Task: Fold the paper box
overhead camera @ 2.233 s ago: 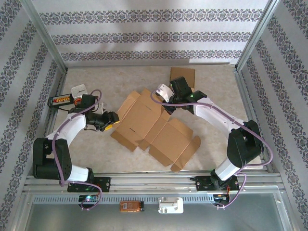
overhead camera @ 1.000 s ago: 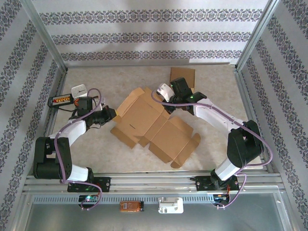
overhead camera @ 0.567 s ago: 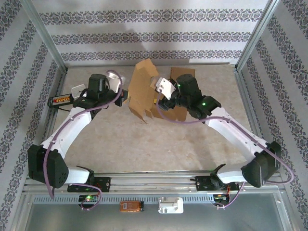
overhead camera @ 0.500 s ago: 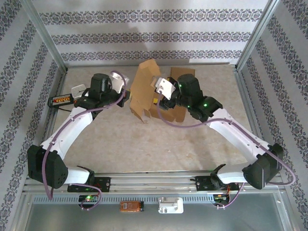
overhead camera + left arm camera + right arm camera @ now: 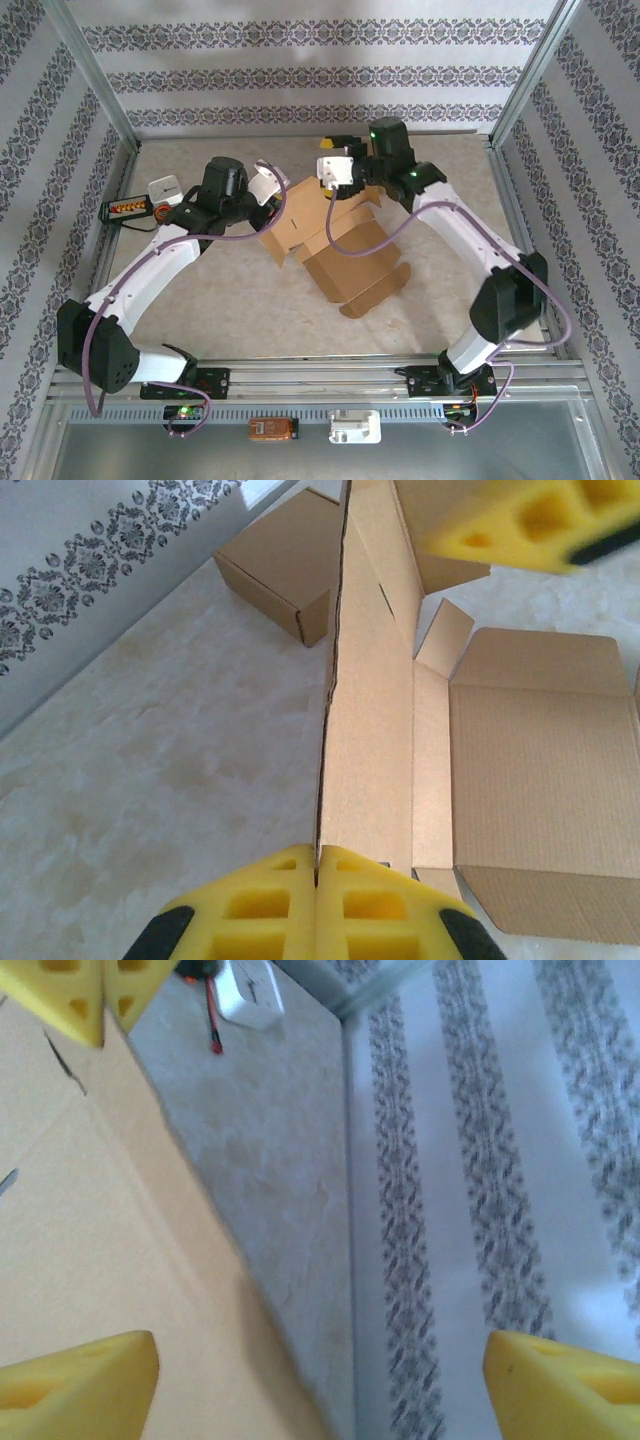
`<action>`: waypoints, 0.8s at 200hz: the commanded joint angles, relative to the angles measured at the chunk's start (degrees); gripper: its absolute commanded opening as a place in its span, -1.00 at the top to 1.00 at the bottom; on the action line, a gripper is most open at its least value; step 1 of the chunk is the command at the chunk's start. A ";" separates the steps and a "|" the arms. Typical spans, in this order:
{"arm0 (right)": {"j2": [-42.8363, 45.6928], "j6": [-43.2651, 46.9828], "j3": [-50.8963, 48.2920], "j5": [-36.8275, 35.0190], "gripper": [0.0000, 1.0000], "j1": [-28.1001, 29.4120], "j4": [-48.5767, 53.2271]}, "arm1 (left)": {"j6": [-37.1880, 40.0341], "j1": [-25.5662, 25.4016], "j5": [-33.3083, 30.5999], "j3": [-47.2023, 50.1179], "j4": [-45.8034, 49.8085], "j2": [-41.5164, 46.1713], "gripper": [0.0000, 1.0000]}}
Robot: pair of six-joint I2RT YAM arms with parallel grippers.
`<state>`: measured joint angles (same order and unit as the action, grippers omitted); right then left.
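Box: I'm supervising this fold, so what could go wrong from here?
The left gripper pinches only a thin upright panel edge of the box, which may slip out or crease. The right gripper is open, so the box might flop back flat.

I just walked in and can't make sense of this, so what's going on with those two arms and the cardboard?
Two robot arms are folding a paper box, at this point an open cardboard blank on the table. The left hand is shut on the edge of one panel and holds that side upright, while the rest lies flat. The right hand is open beside the raised panel, not gripping it. The box is not yet folded into shape.
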<state>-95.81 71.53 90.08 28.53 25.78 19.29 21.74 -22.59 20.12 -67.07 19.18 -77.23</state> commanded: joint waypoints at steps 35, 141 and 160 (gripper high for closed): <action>-8.51 9.57 10.36 2.48 0.16 2.21 14.26 | 3.51 -1.08 -3.18 -1.50 0.65 1.38 1.00; -5.97 -14.51 9.94 -13.43 0.82 6.23 11.24 | -7.98 -1.17 -13.44 -5.52 -2.74 -0.46 0.20; -3.64 -25.41 8.17 -22.41 0.82 7.70 8.76 | -17.09 -1.07 -17.77 -6.20 -1.82 1.50 -0.19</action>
<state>-104.16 63.92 100.18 18.22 31.70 32.34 16.93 -22.94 8.93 -70.83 19.64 -78.50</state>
